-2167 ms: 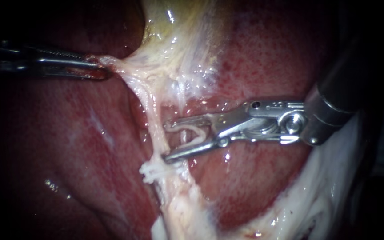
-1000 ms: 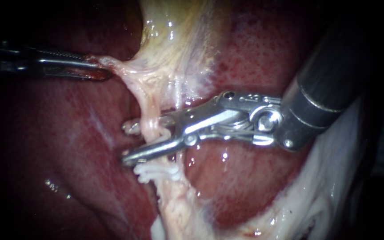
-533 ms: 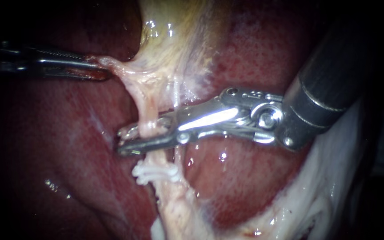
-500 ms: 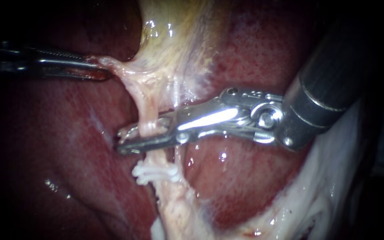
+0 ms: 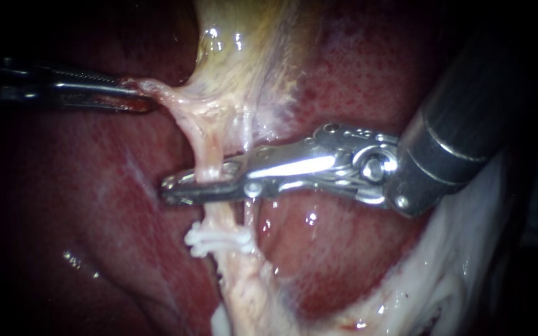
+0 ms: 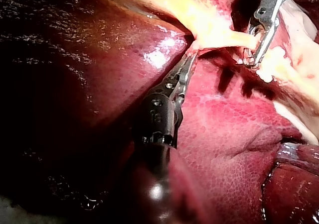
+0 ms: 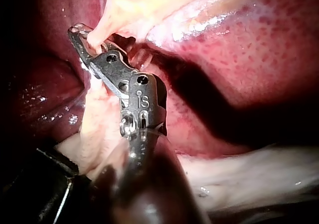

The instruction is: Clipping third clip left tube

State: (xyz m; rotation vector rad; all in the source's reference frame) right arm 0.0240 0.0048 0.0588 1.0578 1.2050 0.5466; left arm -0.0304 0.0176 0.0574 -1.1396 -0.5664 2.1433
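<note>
In the endoscope view, the left instrument is seen with its jaws closed on pale tissue beneath the gallbladder, which is drawn taut to the left. The tube runs down from that tissue across the liver. It is clamped between the nearly closed jaws of the right instrument, both jaws touching it. Just below those jaws, white clips are set across the tube.

In the left wrist view, the left instrument is shown gripping the pale tissue at its tip. Ahead of it, the right instrument is closed over the tube.

In the right wrist view, the tube is seen passing between the jaws of the right instrument, about midway along them.
</note>
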